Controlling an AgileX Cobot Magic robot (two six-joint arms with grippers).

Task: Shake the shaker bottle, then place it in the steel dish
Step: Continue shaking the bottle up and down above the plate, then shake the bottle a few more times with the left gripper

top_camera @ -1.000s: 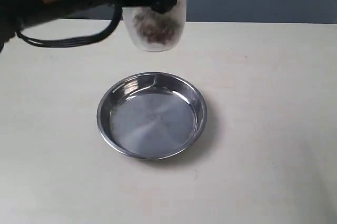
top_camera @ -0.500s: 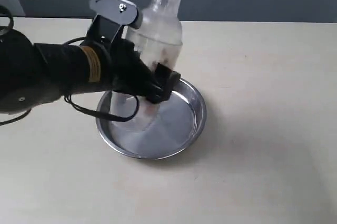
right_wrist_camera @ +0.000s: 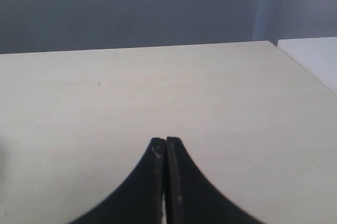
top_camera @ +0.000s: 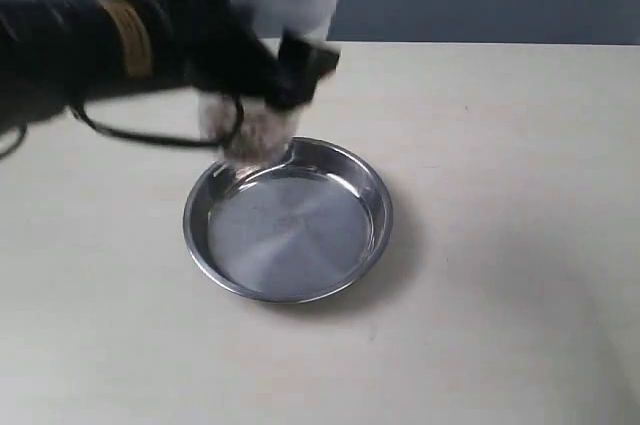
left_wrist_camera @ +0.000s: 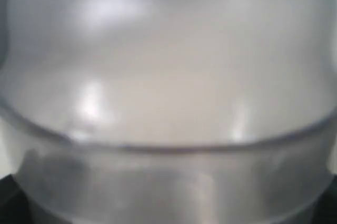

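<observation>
The frosted shaker bottle [top_camera: 272,5] hangs blurred in the air above the far left rim of the steel dish [top_camera: 372,207], its brownish granules low in its body. My left gripper [top_camera: 262,80] is shut on the bottle's middle, reaching in from the left. In the left wrist view the shaker bottle [left_wrist_camera: 168,87] fills nearly the whole picture, with the dark fingertips showing at both bottom corners. The steel dish lies on the table with nothing in it. My right gripper [right_wrist_camera: 166,140] is shut on nothing above bare table and does not show in the exterior view.
The pale table [top_camera: 500,145] stretches around the dish, with a grey wall behind it. The table's far corner [right_wrist_camera: 271,42] shows in the right wrist view. A black cable [top_camera: 150,135] loops under my left arm.
The bottle swung from high at the back down over the dish, then rose again to the back left. It stays held and blurred with motion. The dish has not moved.
</observation>
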